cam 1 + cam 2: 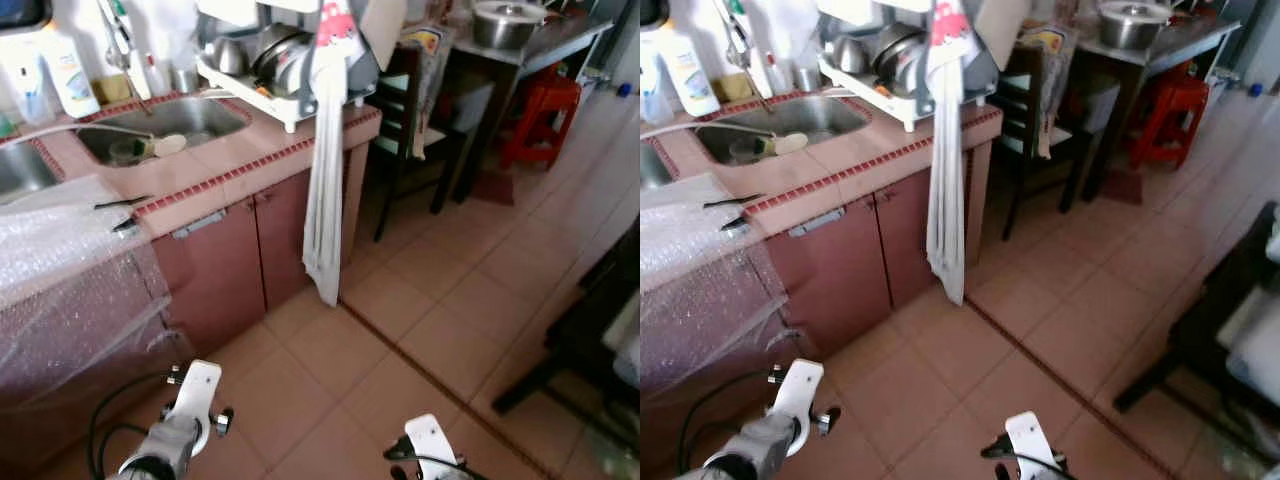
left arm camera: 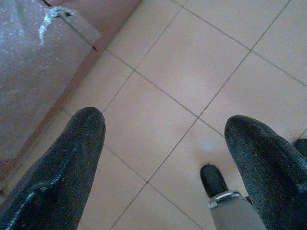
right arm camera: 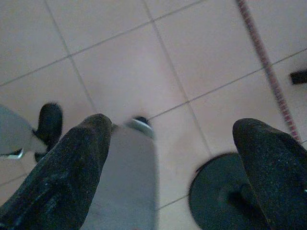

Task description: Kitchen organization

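A pink tiled counter [image 1: 262, 148] runs along the left, with a steel sink [image 1: 218, 113] set into it. In the basin lie a glass and a pale scrubber [image 1: 168, 145]. A white dish rack [image 1: 268, 62] with bowls and pans stands at the counter's end, and a long white towel [image 1: 325, 190] hangs from it down past the cabinet doors [image 1: 232, 258]. Both arms hang low over the floor tiles, left arm [image 1: 188, 415] and right arm [image 1: 432, 445]. My left gripper [image 2: 165, 124] is open and holds nothing. My right gripper [image 3: 175, 127] is also open and holds nothing.
Bubble wrap [image 1: 60, 262] drapes over the counter's left part. Detergent bottles [image 1: 68, 70] stand behind the sink. A dark chair [image 1: 410, 130], a table with a steel pot [image 1: 505, 22] and a red stool [image 1: 540, 110] stand at the back right. Dark furniture [image 1: 590, 330] is at the right edge.
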Motion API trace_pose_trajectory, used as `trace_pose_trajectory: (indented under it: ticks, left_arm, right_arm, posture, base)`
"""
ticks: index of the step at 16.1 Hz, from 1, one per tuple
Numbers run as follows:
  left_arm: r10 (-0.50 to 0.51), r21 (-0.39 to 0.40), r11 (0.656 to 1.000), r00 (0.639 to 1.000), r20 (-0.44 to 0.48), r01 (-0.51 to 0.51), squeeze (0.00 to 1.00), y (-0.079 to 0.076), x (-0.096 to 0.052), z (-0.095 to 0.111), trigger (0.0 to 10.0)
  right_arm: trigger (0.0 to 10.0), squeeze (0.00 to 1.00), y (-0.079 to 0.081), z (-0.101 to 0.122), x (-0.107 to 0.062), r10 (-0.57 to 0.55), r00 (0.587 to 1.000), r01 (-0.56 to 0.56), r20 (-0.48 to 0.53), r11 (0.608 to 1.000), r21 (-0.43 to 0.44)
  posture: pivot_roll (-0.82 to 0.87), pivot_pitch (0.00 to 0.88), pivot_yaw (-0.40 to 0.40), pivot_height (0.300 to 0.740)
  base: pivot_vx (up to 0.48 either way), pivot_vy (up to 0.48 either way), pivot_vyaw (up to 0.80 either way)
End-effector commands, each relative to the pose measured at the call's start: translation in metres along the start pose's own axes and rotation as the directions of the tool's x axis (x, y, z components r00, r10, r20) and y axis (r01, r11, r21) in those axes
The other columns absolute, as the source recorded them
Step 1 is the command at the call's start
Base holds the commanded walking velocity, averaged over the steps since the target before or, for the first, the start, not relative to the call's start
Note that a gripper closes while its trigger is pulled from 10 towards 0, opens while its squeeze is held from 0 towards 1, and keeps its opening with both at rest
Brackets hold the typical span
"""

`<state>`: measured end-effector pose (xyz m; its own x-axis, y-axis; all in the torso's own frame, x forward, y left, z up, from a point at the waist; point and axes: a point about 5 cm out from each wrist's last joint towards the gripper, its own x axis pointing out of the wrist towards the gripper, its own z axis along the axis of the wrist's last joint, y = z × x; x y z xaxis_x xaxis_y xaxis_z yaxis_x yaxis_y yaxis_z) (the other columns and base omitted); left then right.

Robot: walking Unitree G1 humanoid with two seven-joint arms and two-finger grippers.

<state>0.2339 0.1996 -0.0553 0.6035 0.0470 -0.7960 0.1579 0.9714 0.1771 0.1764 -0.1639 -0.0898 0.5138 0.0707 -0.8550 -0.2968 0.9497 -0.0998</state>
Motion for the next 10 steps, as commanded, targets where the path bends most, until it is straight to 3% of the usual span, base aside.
trace_pose_trajectory:
  ticks: [1,3,8,10]
  left_arm:
    - [0.026,-0.038,0.999,0.999,0.039,-0.024,0.00,0.001,0.001,0.011,10.0]
    - [0.024,-0.041,0.999,0.998,0.056,-0.022,0.00,0.001,0.001,0.024,10.0]
    - [-0.015,-0.025,1.000,0.998,0.063,0.017,0.00,-0.008,0.002,0.032,10.0]
    - [-0.026,-0.048,0.998,0.997,0.066,0.029,0.00,-0.009,0.002,0.033,10.0]
  right_arm:
    - [10.0,0.00,-0.008,0.004,0.000,-0.022,1.000,0.022,0.011,1.000,0.000]
    - [10.0,0.00,-0.012,0.005,-0.001,-0.044,0.999,0.044,0.030,0.999,0.028]
    - [10.0,0.00,-0.014,0.013,0.000,-0.056,0.997,0.054,0.060,0.998,0.030]
    - [10.0,0.00,-0.012,0.013,0.000,-0.053,0.997,0.052,0.063,0.998,0.021]
  posture:
    - [-0.08,0.000,0.038,0.740]
    - [-0.09,0.000,0.039,0.740]
    - [-0.11,0.000,0.048,0.740]
    - [-0.12,0.000,0.051,0.740]
  base:
    - [0.000,0.000,0.00]
    - [0.000,0.000,0.00]
    - [0.000,0.000,0.00]
    - [0.272,0.000,0.00]
